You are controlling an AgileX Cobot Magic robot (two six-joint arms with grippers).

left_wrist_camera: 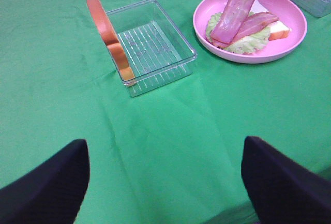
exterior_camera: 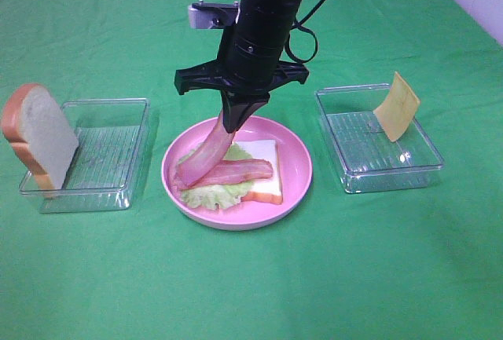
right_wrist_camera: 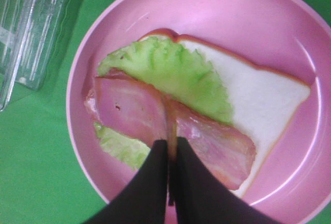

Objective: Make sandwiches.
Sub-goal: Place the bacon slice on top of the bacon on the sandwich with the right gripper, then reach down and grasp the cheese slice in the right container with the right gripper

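Left: top bread slice (exterior_camera: 35, 136) leans on left clear tray (exterior_camera: 110, 195). My left end effector (left_wrist_camera: 163, 149) wide open, empty, above table (left_wrist_camera: 170, 110).

Middle: pink plate (exterior_camera: 299, 167) carries bottom bread slice (exterior_camera: 261, 151), lettuce (exterior_camera: 208, 196), first bacon strip (exterior_camera: 236, 173). My right end effector (exterior_camera: 234, 124) pinches second bacon strip (exterior_camera: 206, 154), lower end on stack.

Step, I judge: laying bacon. Next: lower, release beside first strip.

Right: cheese square (exterior_camera: 397, 106) in right clear tray (exterior_camera: 389, 179), not yet added.

Bright, even light; faint shadow beneath the plate (exterior_camera: 295, 172), glints on the cheese tray (exterior_camera: 393, 177) (right wrist view sharp, only the near fingers blurry).
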